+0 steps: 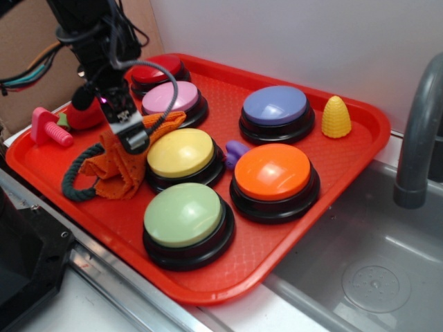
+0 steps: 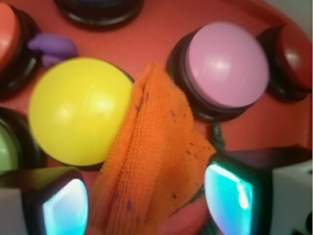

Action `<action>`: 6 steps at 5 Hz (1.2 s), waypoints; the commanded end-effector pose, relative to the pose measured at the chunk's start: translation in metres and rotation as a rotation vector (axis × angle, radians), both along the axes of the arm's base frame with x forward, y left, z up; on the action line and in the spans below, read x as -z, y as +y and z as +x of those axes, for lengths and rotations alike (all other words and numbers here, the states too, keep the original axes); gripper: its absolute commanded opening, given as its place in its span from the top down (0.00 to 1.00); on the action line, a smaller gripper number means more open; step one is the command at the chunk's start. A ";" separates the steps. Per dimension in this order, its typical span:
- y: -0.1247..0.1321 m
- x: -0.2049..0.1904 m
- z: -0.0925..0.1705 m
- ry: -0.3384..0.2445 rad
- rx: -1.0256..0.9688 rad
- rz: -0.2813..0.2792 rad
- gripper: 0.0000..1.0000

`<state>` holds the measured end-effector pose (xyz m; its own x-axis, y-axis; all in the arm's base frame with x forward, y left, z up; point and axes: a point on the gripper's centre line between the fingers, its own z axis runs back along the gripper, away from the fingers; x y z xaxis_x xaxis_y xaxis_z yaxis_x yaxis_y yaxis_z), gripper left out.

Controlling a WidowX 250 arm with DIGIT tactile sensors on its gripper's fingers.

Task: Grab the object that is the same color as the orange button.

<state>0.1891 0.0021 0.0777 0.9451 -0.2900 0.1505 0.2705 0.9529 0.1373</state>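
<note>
The orange woven cloth (image 1: 114, 169) with dark flecks lies bunched on the red tray (image 1: 297, 228), left of the yellow button (image 1: 181, 153), partly over a dark green rope loop (image 1: 69, 183). My gripper (image 1: 135, 142) hangs right over the cloth's upper end. In the wrist view the cloth (image 2: 156, 147) runs up between my two spread fingers, and my gripper (image 2: 146, 200) is open around it, with a gap at the right finger. The orange button (image 1: 275, 173) stands on the right half of the tray; only its edge (image 2: 6, 29) shows in the wrist view.
Pink (image 1: 169, 98), red (image 1: 154, 71), green (image 1: 183, 214) and blue-purple (image 1: 275, 106) buttons crowd the tray. A yellow corn toy (image 1: 336, 116), a small purple piece (image 1: 235, 149) and a pink toy (image 1: 48, 128) also lie there. A sink (image 1: 360, 263) and faucet (image 1: 419, 138) are to the right.
</note>
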 end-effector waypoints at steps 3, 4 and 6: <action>0.015 0.007 0.000 0.007 -0.016 -0.042 1.00; 0.014 0.007 0.001 0.028 0.010 -0.042 1.00; 0.014 -0.012 0.010 0.066 -0.079 -0.049 1.00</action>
